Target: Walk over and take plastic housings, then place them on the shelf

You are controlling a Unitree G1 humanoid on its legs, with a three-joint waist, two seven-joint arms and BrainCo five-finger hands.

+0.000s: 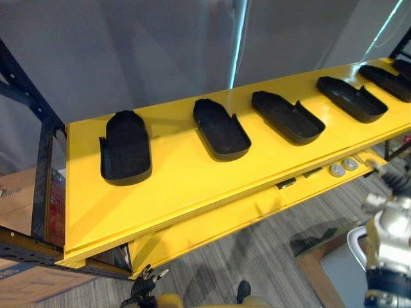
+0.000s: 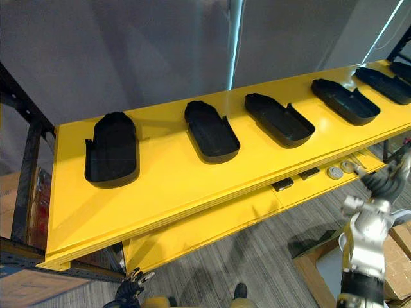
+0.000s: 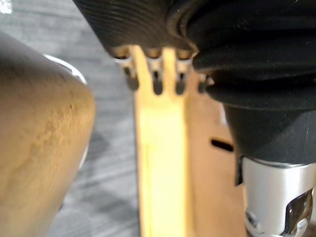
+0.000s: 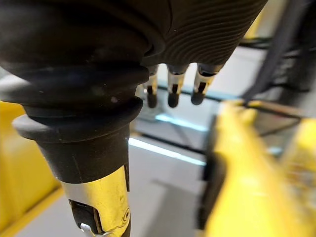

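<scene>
Left eye view: housings all on the shelf, both hands empty

Black plastic housings sit in a row along the yellow shelf (image 1: 173,186): first housing (image 1: 125,151), second housing (image 1: 221,130), third housing (image 1: 287,117), fourth housing (image 1: 351,98), fifth housing (image 1: 385,82), sixth housing. All are hollow side up, apart from one another, skewed across the board and back from its front edge.

My read: open side up gives a rim to pinch, the gaps leave finger room, and the setback guards against sliding off.

Left hand (image 3: 157,81) hangs a little above the level of the shelf's front edge, fingers straight and loose, nothing in them. Right hand (image 4: 174,91) is raised high by the shelf's right end, fingers also straight, nothing held. Probably a walking posture, left arm down and right arm raised to clear the shelf.

Can't tell whether this row is the pick source or finished placements.
</scene>
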